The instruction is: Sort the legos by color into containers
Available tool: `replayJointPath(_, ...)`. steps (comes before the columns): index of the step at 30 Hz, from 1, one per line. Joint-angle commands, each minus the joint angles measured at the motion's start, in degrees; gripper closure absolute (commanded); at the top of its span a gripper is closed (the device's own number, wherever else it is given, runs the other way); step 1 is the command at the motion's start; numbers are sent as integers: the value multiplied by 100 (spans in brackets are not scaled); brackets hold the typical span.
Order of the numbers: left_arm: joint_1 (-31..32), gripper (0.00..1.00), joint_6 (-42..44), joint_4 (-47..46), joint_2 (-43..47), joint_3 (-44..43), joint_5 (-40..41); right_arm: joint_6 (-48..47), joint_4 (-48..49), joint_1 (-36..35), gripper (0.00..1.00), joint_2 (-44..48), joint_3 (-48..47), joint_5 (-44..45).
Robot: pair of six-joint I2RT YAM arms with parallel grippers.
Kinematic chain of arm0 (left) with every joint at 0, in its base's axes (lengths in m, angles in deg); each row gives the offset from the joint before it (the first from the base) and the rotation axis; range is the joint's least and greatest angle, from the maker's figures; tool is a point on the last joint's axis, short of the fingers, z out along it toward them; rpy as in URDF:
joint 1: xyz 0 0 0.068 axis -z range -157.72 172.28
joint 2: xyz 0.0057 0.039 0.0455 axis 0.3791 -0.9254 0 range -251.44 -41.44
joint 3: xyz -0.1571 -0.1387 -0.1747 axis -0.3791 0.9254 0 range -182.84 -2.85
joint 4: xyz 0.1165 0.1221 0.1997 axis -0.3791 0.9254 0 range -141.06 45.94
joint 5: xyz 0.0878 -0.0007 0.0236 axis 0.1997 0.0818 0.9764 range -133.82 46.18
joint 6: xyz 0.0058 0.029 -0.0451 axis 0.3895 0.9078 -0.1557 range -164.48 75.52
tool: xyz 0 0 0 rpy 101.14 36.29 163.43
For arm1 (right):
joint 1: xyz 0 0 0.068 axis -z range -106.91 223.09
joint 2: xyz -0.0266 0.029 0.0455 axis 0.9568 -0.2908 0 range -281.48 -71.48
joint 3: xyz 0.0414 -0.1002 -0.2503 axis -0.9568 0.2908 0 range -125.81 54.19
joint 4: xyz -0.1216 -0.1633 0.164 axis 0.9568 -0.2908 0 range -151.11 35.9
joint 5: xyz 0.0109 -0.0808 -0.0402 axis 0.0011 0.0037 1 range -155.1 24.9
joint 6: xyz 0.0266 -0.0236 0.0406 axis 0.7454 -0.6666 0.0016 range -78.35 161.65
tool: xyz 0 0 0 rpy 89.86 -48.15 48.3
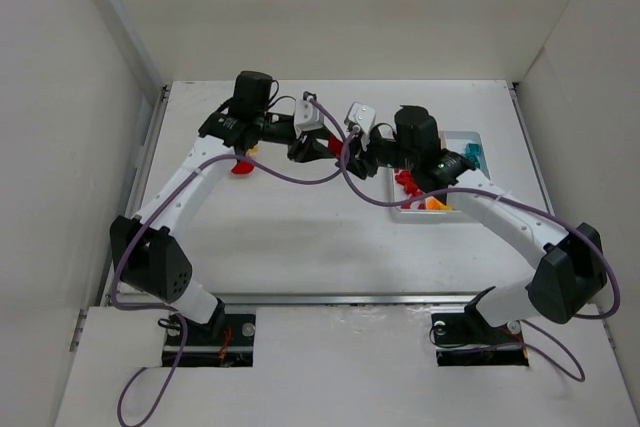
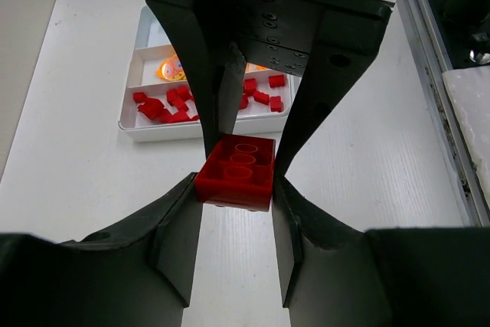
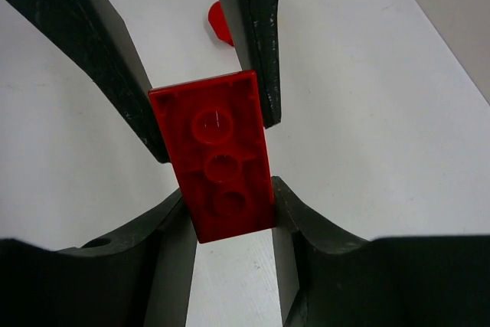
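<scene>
While both arms reach in over the white table [image 1: 300, 237], one flat red plastic brick [image 2: 236, 172] hangs in the air between them. It is just off the long side of the shallow white plastic tray [image 2: 164, 131] that faces the left arm, and it touches neither the tray nor the table. The left gripper [image 2: 233, 189] is clamped on the brick, its two dark fingers pressing against opposite sides of one end. The right gripper [image 3: 230, 216], reaching from the tray's side, has its jaws closed against the other end, so the brick is pinched by both at once. The face turned toward the wrist cameras has three round rings in a row.

The tray's three narrow compartments lie side by side:
- The one nearest the held brick holds a scatter of small red bricks [image 2: 172, 101].
- The middle one holds an orange-yellow piece [image 2: 172, 70].
- The one farthest from the brick holds cyan-blue pieces [image 1: 472, 155] — these are small in the overhead view and mostly hidden from the left wrist.

Well apart from the tray, on the other side of the two grippers, a loose red piece [image 1: 240, 167] lies on the table beside the left arm. Its shape is too small to make out.
</scene>
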Motion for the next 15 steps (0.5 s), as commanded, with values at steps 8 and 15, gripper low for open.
replayJointPath(8, 172, 86, 262, 35, 238, 196, -34, 226, 383, 77, 100, 221, -245, -25)
replayJointPath(15, 172, 0, 149, -79, 299, 301, 186, 568, 383, 366, 100, 275, -69, 211)
